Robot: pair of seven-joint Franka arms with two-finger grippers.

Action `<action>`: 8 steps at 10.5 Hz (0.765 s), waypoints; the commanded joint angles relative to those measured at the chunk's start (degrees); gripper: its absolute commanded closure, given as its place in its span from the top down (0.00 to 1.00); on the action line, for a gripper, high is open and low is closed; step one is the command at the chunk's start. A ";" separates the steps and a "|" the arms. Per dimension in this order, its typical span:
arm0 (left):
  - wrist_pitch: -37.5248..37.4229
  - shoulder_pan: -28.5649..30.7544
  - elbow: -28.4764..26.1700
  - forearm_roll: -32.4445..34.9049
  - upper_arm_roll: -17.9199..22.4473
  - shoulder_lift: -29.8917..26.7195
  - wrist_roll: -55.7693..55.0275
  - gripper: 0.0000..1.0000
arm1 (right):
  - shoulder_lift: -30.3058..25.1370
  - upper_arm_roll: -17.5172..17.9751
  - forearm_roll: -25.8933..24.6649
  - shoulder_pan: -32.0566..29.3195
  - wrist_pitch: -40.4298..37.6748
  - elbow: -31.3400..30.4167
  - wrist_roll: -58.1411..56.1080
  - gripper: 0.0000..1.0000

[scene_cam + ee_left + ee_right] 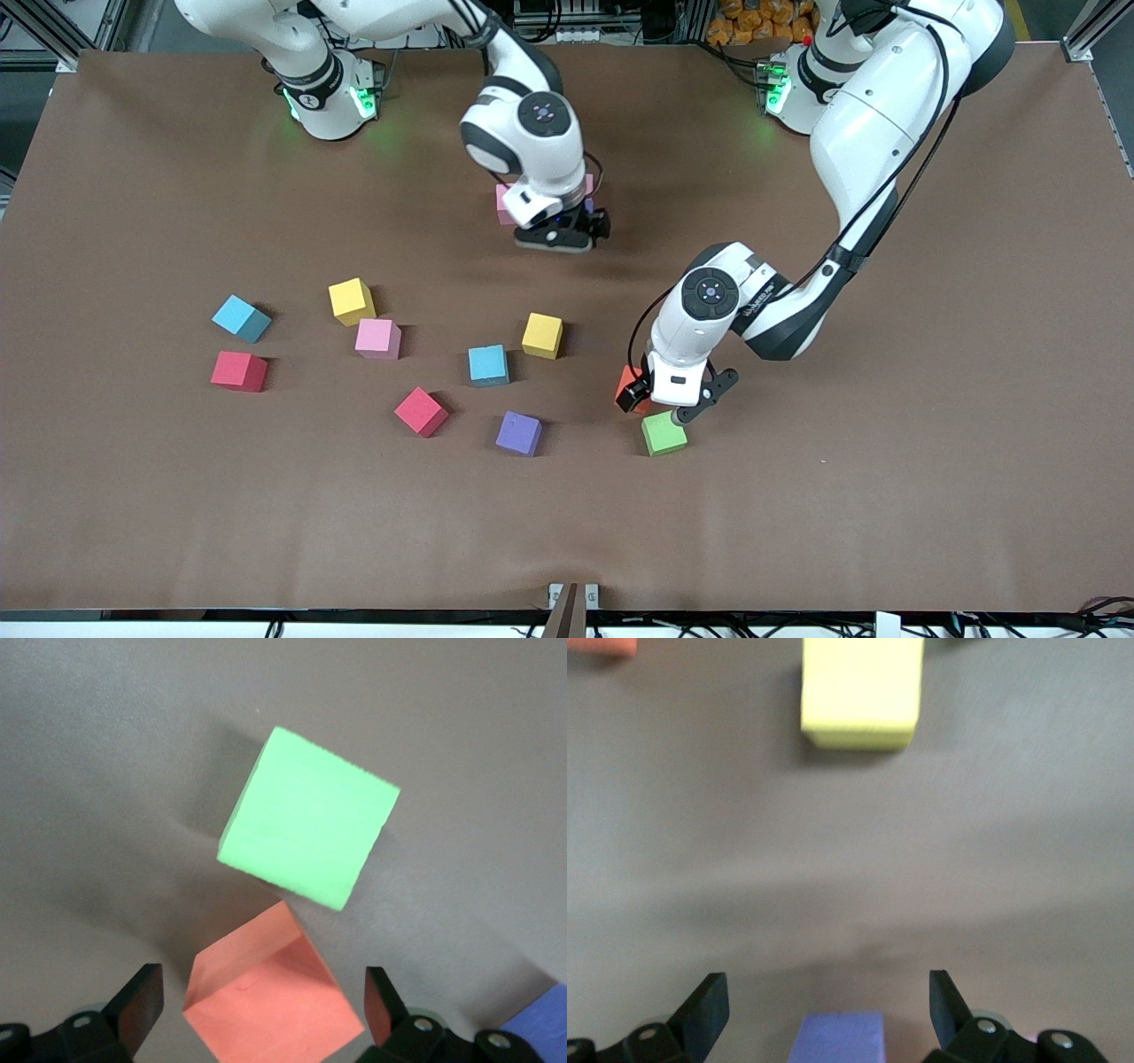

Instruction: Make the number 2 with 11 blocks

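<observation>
My left gripper (660, 408) is open and low over an orange block (627, 379), which lies between its fingers (142, 1001) without touching them (275, 992). A green block (664, 434) (306, 815) sits just beside it, nearer the front camera. My right gripper (558, 237) is open over a purple block (837, 1036) that rests on the table between its fingers (704, 1001). In the front view the right hand hides this block, and pink blocks (503, 204) peek out at both sides. No number 2 shape shows.
Loose blocks lie toward the right arm's end of the table: light blue (241, 318), yellow (352, 301), pink (378, 338), red (239, 370), light blue (488, 365), yellow (542, 335), red (421, 411), purple (518, 433). The brown table (886, 496) is bare toward the left arm's end.
</observation>
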 commanded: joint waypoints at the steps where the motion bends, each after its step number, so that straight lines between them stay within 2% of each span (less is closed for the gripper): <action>1: -0.24 -0.86 2.93 0.43 0.51 0.93 -8.51 1.00 | -2.35 0.37 -0.93 -8.31 -5.40 -0.78 -9.53 1.00; 4: 1.43 -1.38 3.38 0.25 0.25 1.11 -26.79 1.00 | -3.06 -1.03 -1.46 -17.02 -12.01 -0.86 -21.31 1.00; 6: 2.22 -1.74 3.56 0.17 0.25 1.55 -34.79 1.00 | -2.45 -2.71 -2.34 -20.72 -11.94 -0.86 -27.74 1.00; 8: 2.66 -1.74 3.21 0.43 0.16 2.07 -37.46 1.00 | -1.92 -2.71 -6.88 -23.62 -11.50 -0.78 -32.93 1.00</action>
